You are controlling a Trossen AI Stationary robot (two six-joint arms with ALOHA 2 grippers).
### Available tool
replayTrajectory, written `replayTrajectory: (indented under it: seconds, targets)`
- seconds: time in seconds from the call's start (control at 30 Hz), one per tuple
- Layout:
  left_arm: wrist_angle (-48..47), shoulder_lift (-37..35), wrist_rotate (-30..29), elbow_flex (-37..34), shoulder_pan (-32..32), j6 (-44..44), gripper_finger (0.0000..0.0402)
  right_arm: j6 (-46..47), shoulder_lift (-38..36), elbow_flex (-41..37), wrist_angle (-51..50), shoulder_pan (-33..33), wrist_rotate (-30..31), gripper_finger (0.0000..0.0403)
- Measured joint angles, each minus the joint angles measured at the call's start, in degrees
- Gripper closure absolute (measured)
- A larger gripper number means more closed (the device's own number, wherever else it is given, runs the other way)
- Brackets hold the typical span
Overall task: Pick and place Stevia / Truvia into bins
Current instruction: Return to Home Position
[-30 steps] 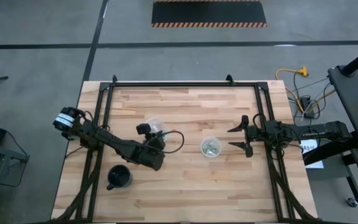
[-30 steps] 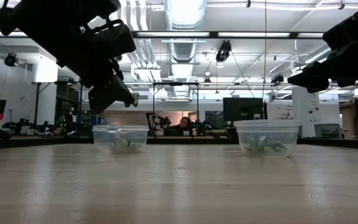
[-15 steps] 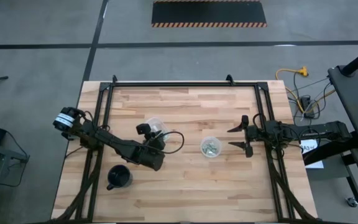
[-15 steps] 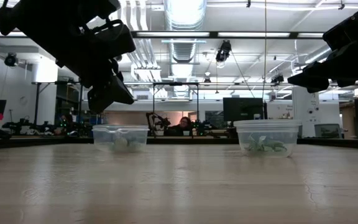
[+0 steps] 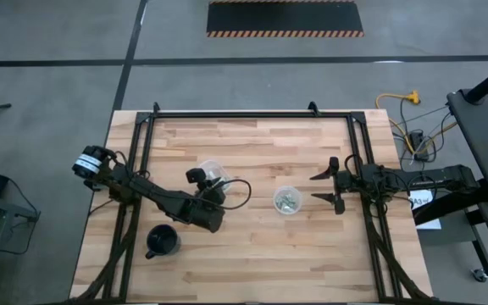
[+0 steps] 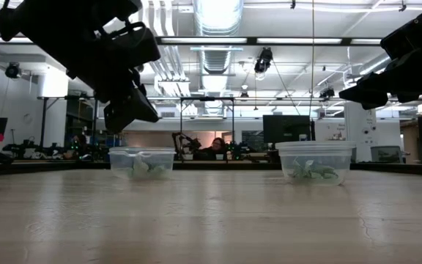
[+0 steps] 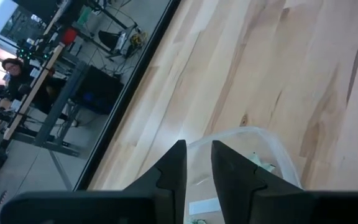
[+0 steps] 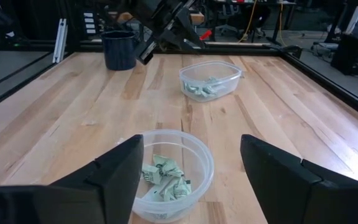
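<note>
One round and one rectangular clear bin stand on the wooden table. The left bin point(image 5: 211, 172) point(image 6: 141, 161) and the right bin point(image 5: 287, 200) point(image 6: 316, 161) each hold pale green-and-white packets point(image 8: 163, 177) point(image 8: 204, 87). My left gripper point(image 5: 214, 183) point(image 6: 147, 114) point(image 7: 197, 155) hangs just above the left bin's rim point(image 7: 253, 132), fingers a narrow gap apart with nothing between them. My right gripper point(image 5: 322, 186) point(image 8: 191, 142) is wide open, raised off the table to the right of the right bin.
A black cup point(image 5: 163, 241) point(image 8: 117, 50) stands near the table's near-left corner, beside the left arm. A black metal frame point(image 5: 244, 114) runs along the table's far edge and sides. Bare wood point(image 5: 252, 140) lies toward the far edge. A person sits in the room behind point(image 6: 217, 147).
In the low view a small pale packet that showed at my left gripper's fingertips a second ago is gone from there, and the packets in the left bin lie a little differently. Both arms have kept their places.
</note>
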Motion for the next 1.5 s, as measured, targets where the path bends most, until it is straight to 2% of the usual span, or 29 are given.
replayTrajectory:
  seconds: [0.17,0.47,0.6,0.7,0.77,0.87,0.93,1.13,1.23,1.37,1.5]
  targets:
    - [1.9,0.0,0.4,0.0,0.0,5.6,0.0344,0.0,0.0,0.0,0.0,0.0,0.0,0.0151]
    - [9.0,0.0,2.0,0.0,0.0,5.4,0.0344,0.0,0.0,0.0,0.0,0.0,0.0,0.0144]
    - [10.0,0.0,8.8,-0.3,0.6,7.9,0.0344,0.0,0.0,0.0,0.0,0.0,0.0,0.0142]
    - [15.7,-0.1,15.2,-1.8,2.8,10.1,0.0344,-0.1,0.0,0.0,0.0,0.0,0.0,0.0146]
    - [22.2,-1.0,21.8,-4.2,4.9,13.0,0.0344,0.1,0.0,0.0,0.0,0.0,0.0,0.0148]
    - [31.7,-3.0,35.3,-8.4,8.0,17.6,0.0344,-0.1,0.0,0.0,0.0,0.0,0.0,0.0151]
    - [35.1,-4.3,40.5,-11.2,9.7,18.6,0.0344,0.0,0.0,0.0,0.1,0.0,0.0,0.0152]
    - [42.3,-13.4,41.1,-21.8,12.6,17.4,0.0344,0.0,0.3,0.1,0.2,0.0,0.0,0.0145]
    - [50.7,-19.9,42.2,-28.4,13.1,17.4,0.0344,0.0,0.5,0.1,0.1,0.0,0.0,0.0142]
    - [60.6,-28.5,48.3,-36.6,13.6,18.2,0.0344,0.0,0.7,0.1,0.0,0.0,0.0,0.0144]
    - [62.2,-37.6,54.1,-41.7,14.1,18.9,0.0344,0.0,0.7,0.1,0.0,0.0,0.0,0.015]
